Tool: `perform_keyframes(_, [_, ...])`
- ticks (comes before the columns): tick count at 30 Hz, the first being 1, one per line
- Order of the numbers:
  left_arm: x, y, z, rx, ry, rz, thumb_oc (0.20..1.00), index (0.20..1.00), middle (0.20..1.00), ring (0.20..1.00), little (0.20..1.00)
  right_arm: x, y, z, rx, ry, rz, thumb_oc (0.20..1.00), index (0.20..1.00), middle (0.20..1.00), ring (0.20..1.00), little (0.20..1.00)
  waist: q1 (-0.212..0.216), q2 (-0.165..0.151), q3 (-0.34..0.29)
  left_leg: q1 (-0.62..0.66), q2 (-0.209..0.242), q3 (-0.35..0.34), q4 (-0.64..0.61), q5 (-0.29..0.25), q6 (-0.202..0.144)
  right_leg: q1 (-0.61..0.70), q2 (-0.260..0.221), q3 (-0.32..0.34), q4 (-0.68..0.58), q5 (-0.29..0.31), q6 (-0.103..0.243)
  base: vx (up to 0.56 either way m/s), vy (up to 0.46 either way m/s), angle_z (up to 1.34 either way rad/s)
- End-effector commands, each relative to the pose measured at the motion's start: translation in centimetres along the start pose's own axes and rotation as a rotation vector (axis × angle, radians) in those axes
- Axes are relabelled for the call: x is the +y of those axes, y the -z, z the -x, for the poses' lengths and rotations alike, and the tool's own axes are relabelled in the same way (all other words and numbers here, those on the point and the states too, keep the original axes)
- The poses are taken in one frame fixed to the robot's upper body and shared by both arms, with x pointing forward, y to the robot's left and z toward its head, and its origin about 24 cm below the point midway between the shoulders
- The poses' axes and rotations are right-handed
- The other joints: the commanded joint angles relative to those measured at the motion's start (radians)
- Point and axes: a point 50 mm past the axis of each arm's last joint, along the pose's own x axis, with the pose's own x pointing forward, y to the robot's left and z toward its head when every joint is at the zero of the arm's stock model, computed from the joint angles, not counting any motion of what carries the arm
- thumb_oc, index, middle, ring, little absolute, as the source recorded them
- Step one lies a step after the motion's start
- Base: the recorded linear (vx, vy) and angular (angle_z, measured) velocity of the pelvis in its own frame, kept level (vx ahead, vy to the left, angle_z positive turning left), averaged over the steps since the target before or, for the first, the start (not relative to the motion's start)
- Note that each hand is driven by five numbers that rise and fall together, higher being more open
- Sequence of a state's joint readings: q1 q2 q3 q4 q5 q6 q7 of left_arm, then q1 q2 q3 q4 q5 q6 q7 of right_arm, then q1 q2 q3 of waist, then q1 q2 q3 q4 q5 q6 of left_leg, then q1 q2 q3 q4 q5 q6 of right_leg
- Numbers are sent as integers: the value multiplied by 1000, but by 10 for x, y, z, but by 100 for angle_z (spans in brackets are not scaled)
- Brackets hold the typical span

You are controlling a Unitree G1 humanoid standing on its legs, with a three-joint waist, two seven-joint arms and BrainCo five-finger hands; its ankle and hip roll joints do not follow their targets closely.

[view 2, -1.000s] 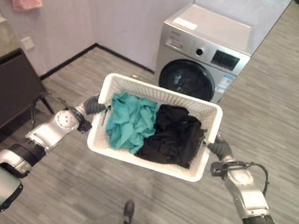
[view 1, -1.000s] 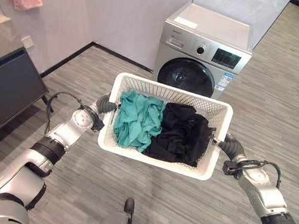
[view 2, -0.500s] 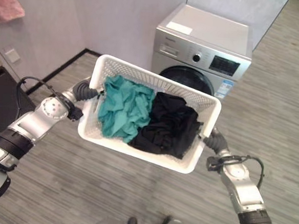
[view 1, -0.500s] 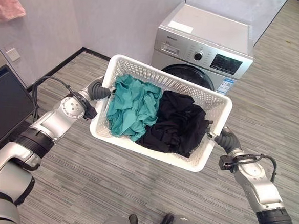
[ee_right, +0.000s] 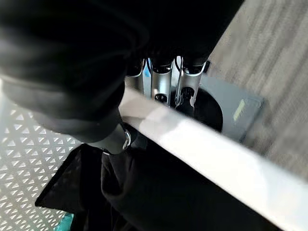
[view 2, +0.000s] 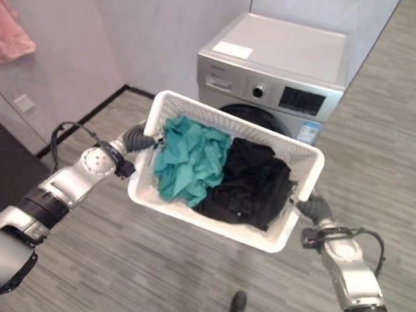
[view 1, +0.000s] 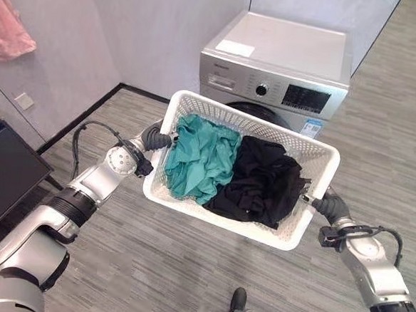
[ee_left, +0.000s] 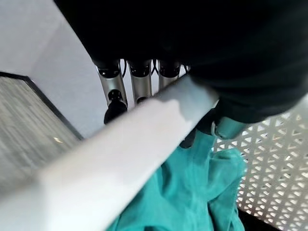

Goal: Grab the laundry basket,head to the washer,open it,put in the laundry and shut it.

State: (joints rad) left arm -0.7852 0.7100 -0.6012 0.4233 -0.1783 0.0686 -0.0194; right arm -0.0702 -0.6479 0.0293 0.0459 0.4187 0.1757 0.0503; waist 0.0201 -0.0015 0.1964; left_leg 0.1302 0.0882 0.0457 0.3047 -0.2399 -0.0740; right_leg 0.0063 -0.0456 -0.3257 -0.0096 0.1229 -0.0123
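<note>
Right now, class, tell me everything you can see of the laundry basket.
The basket is white, rectangular and looks like plastic, with lattice walls and a smooth rim. It is held off the floor, tilted, in front of the washer, whose door it partly hides. The left hand grips one short end and the right hand the other, fingers outside the rim and thumb inside. Inside lie a teal garment on the robot's left and a black garment beside it.

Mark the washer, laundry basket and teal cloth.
washer (view 1: 287, 51), left eye view, flat top panel
laundry basket (view 1: 221, 218), left eye view, near rim
teal cloth (view 2: 186, 161), right eye view, middle of the bundle
</note>
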Motion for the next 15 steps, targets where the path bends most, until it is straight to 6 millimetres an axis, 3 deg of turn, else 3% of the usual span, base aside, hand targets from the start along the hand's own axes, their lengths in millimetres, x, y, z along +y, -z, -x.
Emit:
perform_keyframes(1, [23, -48, -5, -220, -61, -12, 200, 200, 200, 200, 200, 3, -75, -7, -343, -52, 3, 200, 200, 200, 200, 200, 22, -31, -67, -131, 86, 7, 231, 166, 21, 8, -27, 21, 88, -165, 74, 26, -190, -18])
perform_keyframes(3, [27, -48, -4, -219, -76, -4, 200, 200, 200, 200, 200, 4, -78, -8, -355, -56, 4, 200, 200, 200, 200, 200, 30, -34, -55, -166, 93, -7, 322, 186, 25, 23, -11, 23, 80, -175, 57, 47, -157, -31])
perform_keyframes(4, [33, -48, -2, -228, -100, 28, 200, 200, 200, 200, 200, 3, -84, -9, -371, -48, 7, 200, 200, 200, 200, 200, 41, -43, -38, -196, 138, 16, 403, 240, 38, 53, 12, 21, 72, -199, 31, 150, -203, -21])
perform_keyframes(6, [38, -55, -3, -244, -119, 49, 200, 200, 200, 200, 200, 1, -87, -9, -374, -42, 9, 200, 200, 200, 200, 200, 45, -51, -23, -240, 186, 65, 357, 232, 49, 83, 21, 7, 60, -220, 23, 174, -168, -8])
perform_keyframes(7, [43, -59, -3, -257, -136, 54, 200, 200, 200, 200, 200, -1, -89, -8, -379, -37, 14, 200, 200, 200, 200, 200, 45, -54, -21, -244, 187, 64, 298, 197, 36, 103, 24, 20, 56, -236, 32, 141, -22, 10])
perform_keyframes(9, [51, -66, -5, -276, -172, 55, 200, 200, 200, 200, 200, 0, -93, -7, -398, -42, 24, 200, 200, 200, 200, 200, 47, -68, -23, -273, 165, 82, 52, 214, 31, 106, 9, 1, 50, -236, 39, 144, 42, 21])
perform_keyframes(10, [51, -66, -5, -276, -172, 55, 200, 200, 200, 200, 200, 0, -93, -7, -398, -42, 24, 200, 200, 200, 200, 200, 47, -71, -23, -267, 161, 84, 41, 220, 32, 106, 6, 1, 50, -236, 39, 113, 45, 26])
perform_keyframes(11, [54, -68, -6, -278, -185, 50, 200, 200, 200, 200, 200, 0, -93, -7, -403, -42, 25, 200, 200, 200, 200, 200, 50, -67, -23, -268, 149, 74, -53, 252, 21, 112, 8, 0, 50, -241, 43, 117, 49, 27])
perform_keyframes(13, [68, -74, -5, -297, -232, 36, 200, 200, 200, 200, 200, 0, -99, -7, -435, -42, 21, 200, 200, 200, 200, 200, 74, -53, -22, -288, 105, 0, -261, 330, -2, 137, 23, 0, 61, -265, 47, 271, 96, 17])
perform_keyframes(15, [74, -80, -3, -318, -251, 18, 200, 200, 200, 200, 200, 0, -104, -8, -457, -37, 13, 200, 200, 200, 200, 200, 92, -48, -19, -310, 82, -58, -319, 335, -10, 154, 29, 9, 70, -285, 46, 218, 64, -2])
